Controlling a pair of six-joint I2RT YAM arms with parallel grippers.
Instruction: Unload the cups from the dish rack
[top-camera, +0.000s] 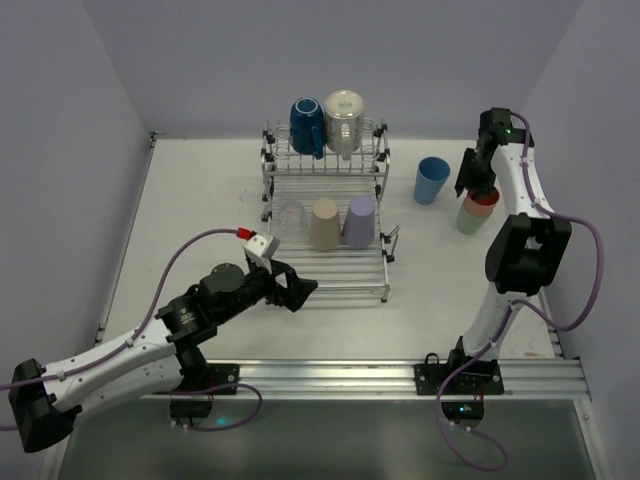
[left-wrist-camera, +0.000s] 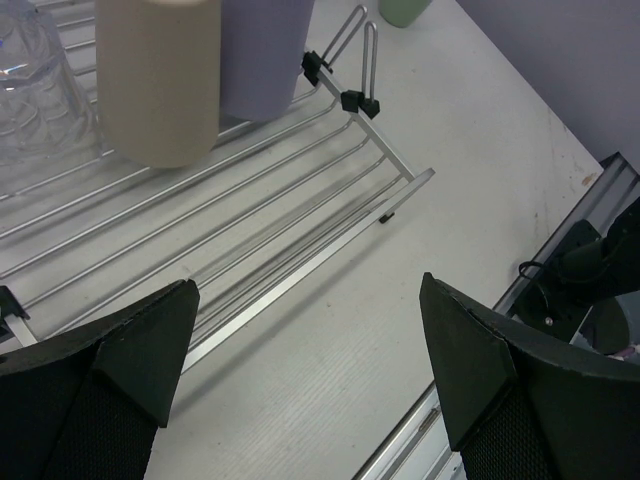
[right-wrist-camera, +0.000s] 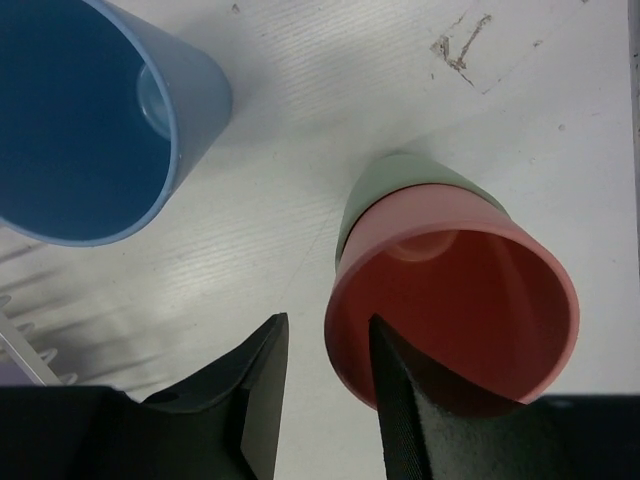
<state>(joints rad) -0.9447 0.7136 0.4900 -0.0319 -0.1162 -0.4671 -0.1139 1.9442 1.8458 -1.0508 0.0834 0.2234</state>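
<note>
Right claw (right-wrist-camera: 326, 325), fingers barely parted, straddles near wall of pink plastic tumbler (right-wrist-camera: 460, 300) nested in green plastic tumbler (right-wrist-camera: 400, 180) on white surface (right-wrist-camera: 330, 80); no pinch seen. I'd lift straight up, clear of rim. Left claw (left-wrist-camera: 308, 290) wide open, empty; tan plastic tumbler (left-wrist-camera: 160, 80) ahead-left on chrome wire dish rack (left-wrist-camera: 300, 250).
</note>
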